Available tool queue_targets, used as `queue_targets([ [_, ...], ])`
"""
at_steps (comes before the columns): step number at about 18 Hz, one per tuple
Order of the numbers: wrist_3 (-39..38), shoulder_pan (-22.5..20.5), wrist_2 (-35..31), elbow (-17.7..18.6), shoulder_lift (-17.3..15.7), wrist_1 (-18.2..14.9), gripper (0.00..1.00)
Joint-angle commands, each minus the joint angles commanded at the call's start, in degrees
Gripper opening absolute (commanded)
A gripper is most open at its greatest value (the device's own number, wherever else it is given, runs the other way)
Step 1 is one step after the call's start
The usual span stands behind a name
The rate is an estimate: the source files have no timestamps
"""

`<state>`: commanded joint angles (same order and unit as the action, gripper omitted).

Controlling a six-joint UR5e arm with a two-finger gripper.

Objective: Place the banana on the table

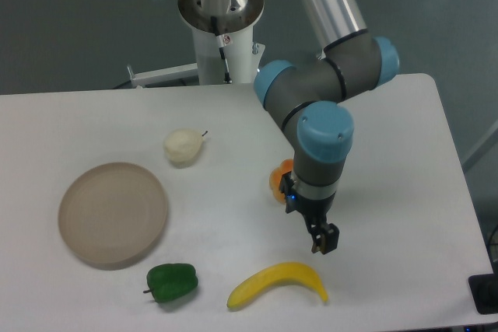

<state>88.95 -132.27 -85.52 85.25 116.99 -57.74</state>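
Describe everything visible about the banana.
The banana is bright yellow, smooth and glossy, plastic-looking, curved with both tips lower in the picture than its arched middle. It lies flat on the white table near the front edge, right of the green pepper. The end effector hangs well above the table, behind its right end, apparently not touching it.

Smooth bright yellow curved plastic banana (278, 283), matte white flat table (233, 130), round beige plate (113, 213), glossy green pepper (173, 281), pale cream pear (183, 147), round orange fruit (278, 179), grey arm with blue caps (327, 99)

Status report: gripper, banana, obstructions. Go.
Gripper above the table, holding nothing, jaw state unclear. Banana flat on table, in front of gripper. Orange fruit behind the arm, nothing blocking.
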Motion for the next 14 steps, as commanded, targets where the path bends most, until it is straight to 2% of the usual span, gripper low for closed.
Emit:
queue_targets([
  [3, 0.1, -1.8, -0.2, -1.3, -1.6, -4.9, 1.00],
  [8, 0.1, -3.7, -0.4, -9.2, -1.5, -19.4, 1.00],
  [9, 0.1, -5.2, -0.7, -10.2, -1.6, -21.3, 1.00],
  [11, 1.0, -6.9, -0.3, -10.7, -1.2, -21.7, 1.00],
  [14, 8.3, -10.3, -0.4, -10.7, -0.1, -21.4, 1.00],
])
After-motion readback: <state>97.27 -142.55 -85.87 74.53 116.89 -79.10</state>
